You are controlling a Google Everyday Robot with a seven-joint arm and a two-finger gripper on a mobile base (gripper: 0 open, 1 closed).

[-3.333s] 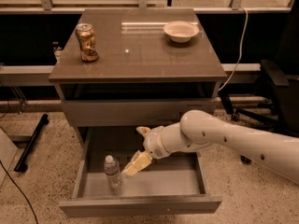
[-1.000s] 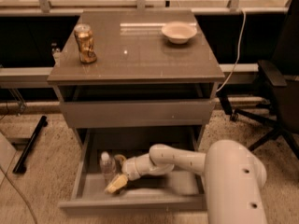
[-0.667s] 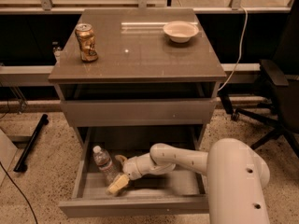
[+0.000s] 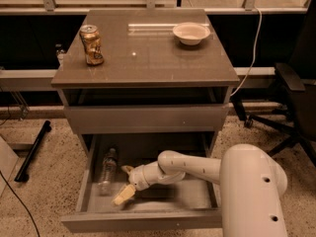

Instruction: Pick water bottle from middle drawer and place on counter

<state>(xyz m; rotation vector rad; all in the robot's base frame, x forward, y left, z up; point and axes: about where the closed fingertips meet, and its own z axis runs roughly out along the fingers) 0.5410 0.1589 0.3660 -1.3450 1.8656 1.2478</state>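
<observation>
The water bottle [image 4: 106, 170] is a small clear bottle in the open middle drawer [image 4: 148, 220]. It lies or leans along the drawer's left wall, its cap toward the back. My gripper [image 4: 125, 182] is inside the drawer just right of the bottle. Its two pale fingers [image 4: 122, 195] are spread open and hold nothing. The white arm reaches in from the lower right. The counter [image 4: 148, 53] is the glossy grey-brown top of the cabinet above.
A dented gold-brown can [image 4: 92, 44] stands at the counter's left. A white bowl [image 4: 191, 32] sits at its back right. The shorter upper drawer front [image 4: 143, 118] overhangs the open drawer. An office chair [image 4: 289, 98] stands at the right.
The bottle stood upright in the drawer at first; it has tipped over to the left wall. My gripper has moved down and left into the drawer beside it.
</observation>
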